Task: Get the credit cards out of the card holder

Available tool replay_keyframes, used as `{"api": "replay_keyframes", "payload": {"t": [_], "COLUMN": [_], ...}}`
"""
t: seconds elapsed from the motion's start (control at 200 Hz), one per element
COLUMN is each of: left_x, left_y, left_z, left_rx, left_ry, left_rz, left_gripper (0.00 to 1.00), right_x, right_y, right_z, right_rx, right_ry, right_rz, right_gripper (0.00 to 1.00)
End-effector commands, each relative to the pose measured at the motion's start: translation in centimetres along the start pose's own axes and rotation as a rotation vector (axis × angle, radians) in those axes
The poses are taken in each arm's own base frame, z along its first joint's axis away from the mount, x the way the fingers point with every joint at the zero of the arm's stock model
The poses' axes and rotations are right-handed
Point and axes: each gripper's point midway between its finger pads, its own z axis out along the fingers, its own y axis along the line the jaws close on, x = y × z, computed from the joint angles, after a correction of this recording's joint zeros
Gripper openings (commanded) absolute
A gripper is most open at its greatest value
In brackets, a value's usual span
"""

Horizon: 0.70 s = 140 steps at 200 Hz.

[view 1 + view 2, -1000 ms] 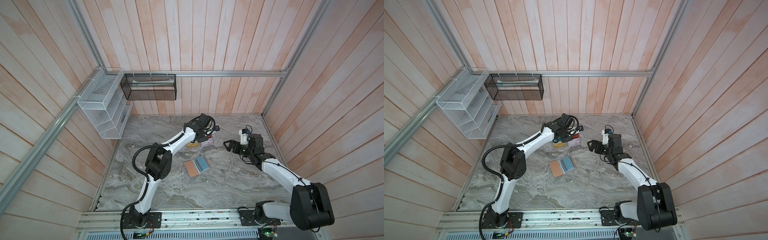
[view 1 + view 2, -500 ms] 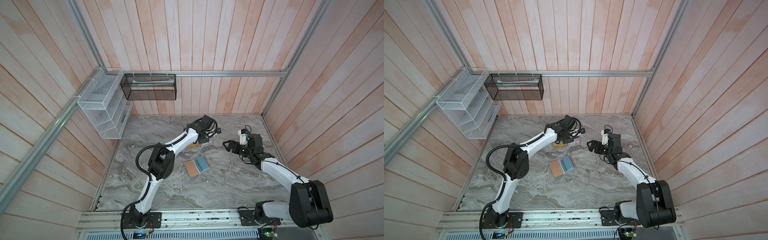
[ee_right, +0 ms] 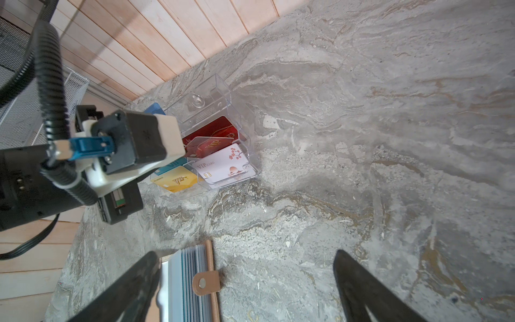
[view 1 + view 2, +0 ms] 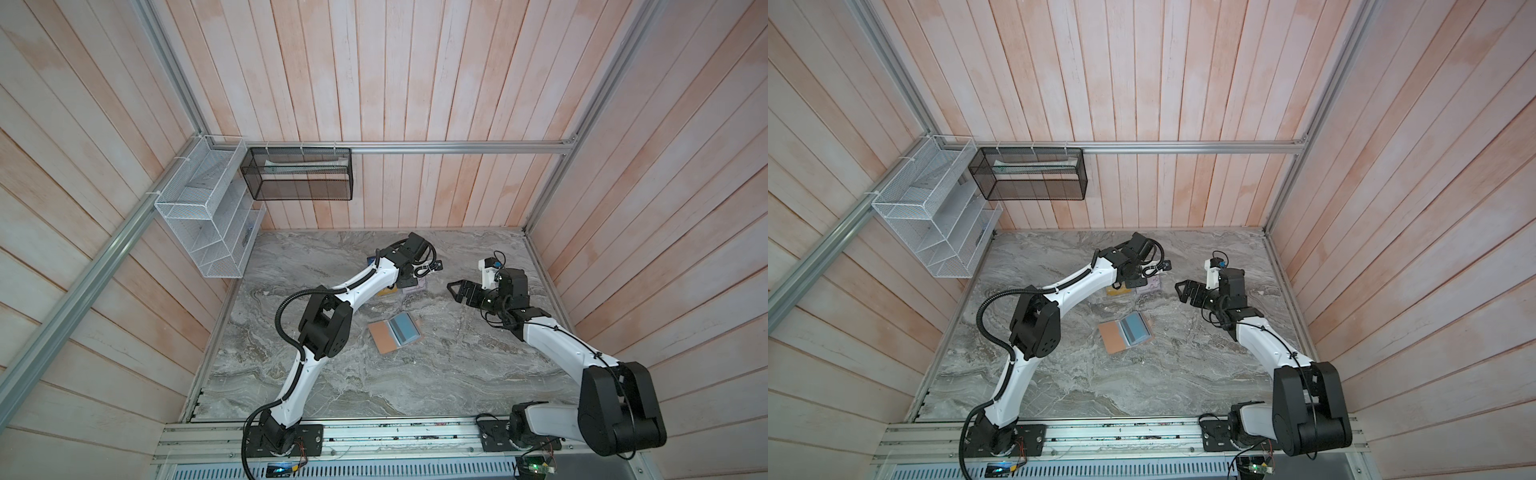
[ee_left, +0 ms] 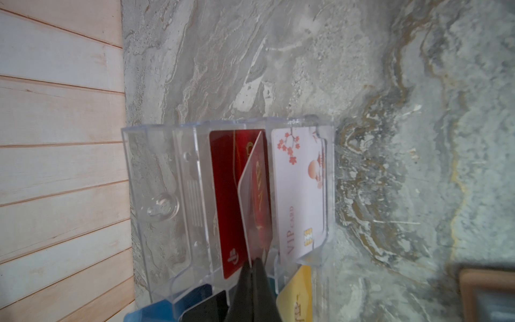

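Locate the card holder near the middle of the marble table, spread open, with a blue-grey card on the page toward the right arm. Treat the number of further cards in the sleeves as unreadable. Expect the same holder cut off at the frame edge in both wrist views, with only sleeve edges and the snap tab visible from the right wrist.

Note the left gripper clamped tight on the edge of a red card with gold print, tilted over another red card in the clear acrylic stand. Regard the held card's seating in a slot as undetermined. In both top views, count those fingertips as hidden under the arm's own wrist.

See the right gripper spread wide, holding nothing, apart from holder and stand, with fingers cut off at the frame edge.
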Motion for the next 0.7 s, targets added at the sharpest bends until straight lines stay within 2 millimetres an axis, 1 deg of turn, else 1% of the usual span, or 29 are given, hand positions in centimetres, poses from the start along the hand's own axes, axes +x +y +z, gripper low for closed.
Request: {"api": "replay_keyframes", "payload": {"t": [0.0, 0.245, 0.415, 0.555, 0.695], "left_x": [-0.5, -1.0, -1.1, -1.6, -1.2], "left_y": [1.2, 1.3, 1.7, 2.5, 2.9], "left_z": [0.3, 0.5, 0.4, -0.6, -1.1], "left_rx": [-0.055, -0.072, -0.090, -0.103, -0.119], "left_ry": [0.002, 0.003, 0.010, -0.005, 0.016], "left_rz": [0.031, 0.050, 0.048, 0.039, 0.045], "left_gripper": [0.00, 0.00, 0.00, 0.00, 0.00], "right_x": [0.1, 0.2, 0.3, 0.2, 0.2], "right_y": [0.1, 0.1, 0.2, 0.3, 0.3], "right_z": [-0.2, -0.1, -0.2, -0.1, 0.0], "right_rx": [-0.020, -0.030, -0.034, -0.039, -0.045], "right_ry": [-0.010, -0.006, -0.007, -0.007, -0.006], "right_rz": [0.005, 0.010, 0.010, 0.012, 0.014], "right_gripper": [0.98, 0.98, 0.98, 0.98, 0.98]}}
